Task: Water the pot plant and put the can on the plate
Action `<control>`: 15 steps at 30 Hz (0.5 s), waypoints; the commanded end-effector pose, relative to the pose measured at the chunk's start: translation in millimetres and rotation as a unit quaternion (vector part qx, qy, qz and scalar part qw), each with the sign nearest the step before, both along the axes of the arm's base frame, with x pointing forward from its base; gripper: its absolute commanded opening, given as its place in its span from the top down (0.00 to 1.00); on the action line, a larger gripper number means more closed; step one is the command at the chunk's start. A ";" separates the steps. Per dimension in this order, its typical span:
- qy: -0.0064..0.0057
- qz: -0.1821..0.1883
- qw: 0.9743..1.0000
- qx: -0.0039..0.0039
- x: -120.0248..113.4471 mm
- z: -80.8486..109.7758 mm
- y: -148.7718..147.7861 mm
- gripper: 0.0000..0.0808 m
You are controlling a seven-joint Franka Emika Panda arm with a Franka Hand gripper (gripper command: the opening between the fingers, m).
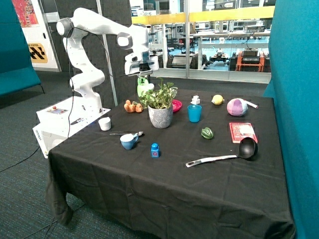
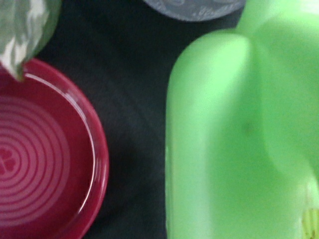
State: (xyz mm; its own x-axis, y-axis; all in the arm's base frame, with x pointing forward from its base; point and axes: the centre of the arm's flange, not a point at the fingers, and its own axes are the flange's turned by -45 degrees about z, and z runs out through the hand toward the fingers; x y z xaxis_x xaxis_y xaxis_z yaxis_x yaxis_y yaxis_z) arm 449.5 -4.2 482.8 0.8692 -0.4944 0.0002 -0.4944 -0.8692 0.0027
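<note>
One black cloth (image 1: 164, 184) covered the whole table in the outside view. Nearest the camera, in the lower middle of the frame, a black ladle (image 1: 227, 154) lay on it, with a small blue block (image 1: 155, 150) and a blue cup with a spoon (image 1: 129, 140) to its left. A red packet (image 1: 242, 132) sat at the right, a green pepper-like toy (image 1: 207, 133) beside it, and a white cup (image 1: 104, 123) at the left edge. At the centre stood the pot plant (image 1: 160, 105), its leaves rising above the grey pot, with a teal cup (image 1: 194, 113) just to its right. Behind the plant the plate (image 1: 176, 105) showed as a pink sliver, and orange toy vegetables (image 1: 132, 106) lay to the plant's left. Farther back, towards the upper right, were a yellow lemon-like toy (image 1: 217, 99) and a pink-and-purple ball (image 1: 237, 107).

The can (image 1: 144, 86) hung above the cloth behind and left of the plant, directly under the gripper (image 1: 143, 73). Whether the jaws were closed on it I cannot tell. In the wrist view the can (image 2: 239, 139) filled the right half of the frame, the plate (image 2: 45, 159) lay empty at lower left, apart from the can, and a leaf (image 2: 25, 25) overlapped the plate's rim at upper left.
</note>
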 end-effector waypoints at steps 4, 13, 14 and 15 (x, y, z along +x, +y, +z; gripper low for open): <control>-0.001 0.031 1.000 0.001 -16.8 -6.3 32.6 1.00; 0.000 0.127 0.992 0.001 -21.6 -1.2 65.1 1.00; 0.000 0.129 0.992 0.001 -21.5 -0.8 66.7 1.00; 0.000 0.138 0.990 0.001 -21.3 -0.3 68.9 1.00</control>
State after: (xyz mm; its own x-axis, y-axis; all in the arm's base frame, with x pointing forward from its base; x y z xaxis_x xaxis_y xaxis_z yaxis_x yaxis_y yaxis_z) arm 432.9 37.2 480.4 0.9322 -0.3620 -0.0005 -0.3620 -0.9322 0.0022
